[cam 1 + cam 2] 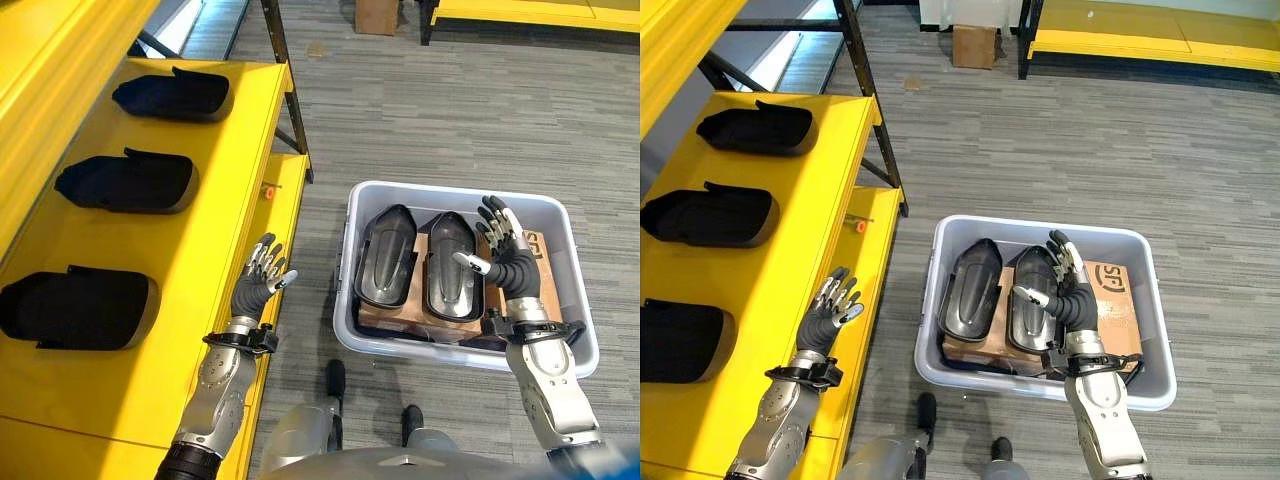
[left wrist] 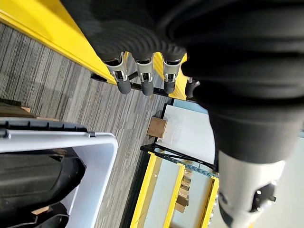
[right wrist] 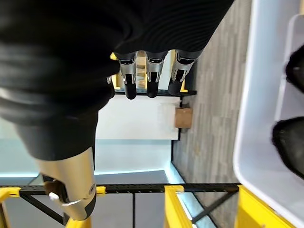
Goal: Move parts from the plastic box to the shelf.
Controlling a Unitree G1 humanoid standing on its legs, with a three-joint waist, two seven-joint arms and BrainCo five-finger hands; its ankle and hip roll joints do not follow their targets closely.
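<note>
Both hands, left hand [image 1: 262,280] and right hand [image 1: 508,258], hover with fingers spread apart, holding nothing.

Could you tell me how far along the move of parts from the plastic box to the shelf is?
Three black parts already lie on the yellow shelf. Nothing is in hand: the left hand is open over the shelf's edge and the right hand is open above the plastic box. Two black parts remain in the box on cardboard, still to be moved.
</note>
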